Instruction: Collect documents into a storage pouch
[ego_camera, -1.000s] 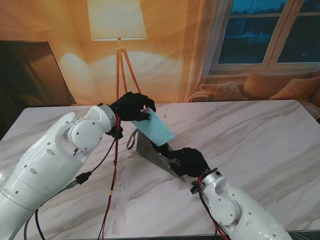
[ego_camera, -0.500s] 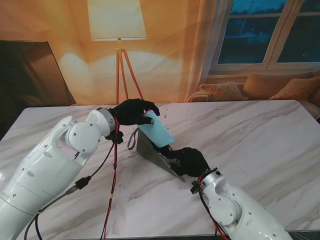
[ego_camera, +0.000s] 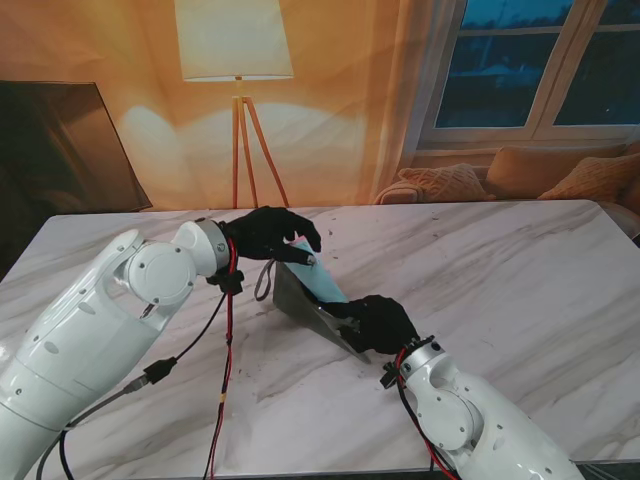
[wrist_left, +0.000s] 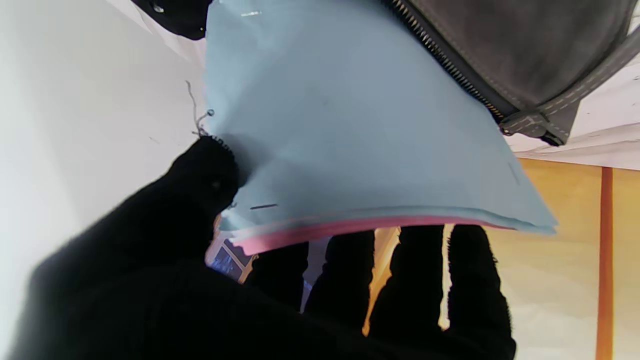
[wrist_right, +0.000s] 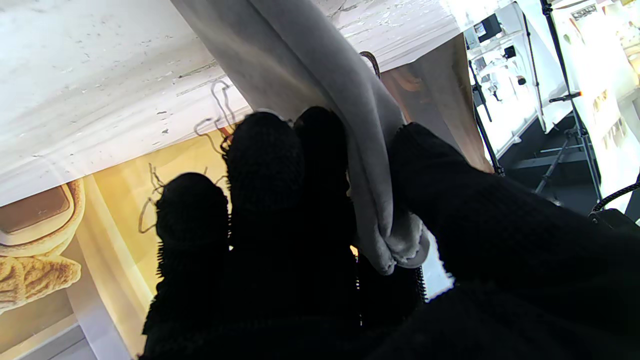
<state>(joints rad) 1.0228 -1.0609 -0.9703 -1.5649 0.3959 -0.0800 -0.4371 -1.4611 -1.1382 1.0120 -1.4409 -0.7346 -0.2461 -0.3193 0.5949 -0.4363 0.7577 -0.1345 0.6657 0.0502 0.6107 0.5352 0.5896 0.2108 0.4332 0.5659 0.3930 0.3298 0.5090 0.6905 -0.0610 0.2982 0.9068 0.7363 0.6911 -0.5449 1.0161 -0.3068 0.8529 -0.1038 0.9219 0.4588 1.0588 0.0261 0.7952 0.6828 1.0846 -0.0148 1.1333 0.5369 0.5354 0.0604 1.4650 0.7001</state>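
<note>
While our black-gloved left hand (ego_camera: 268, 234) pinches the light-blue and pink paper documents (wrist_left: 345, 130), their far end sits inside the grey fabric zip pouch (ego_camera: 305, 305), whose edge our black-gloved right hand (ego_camera: 378, 322) grips just beside it on the white marble table (ego_camera: 520, 270).

My hands (ego_camera: 268, 232) wear black knitted cloth, fuzzy and matt. The pouch (wrist_left: 525, 55) looks like grey suede-like fabric with a metal zipper (wrist_left: 450, 60). The documents (wrist_left: 350, 130) are smooth matt paper. The table (ego_camera: 520, 270) is glossy marble.
</note>
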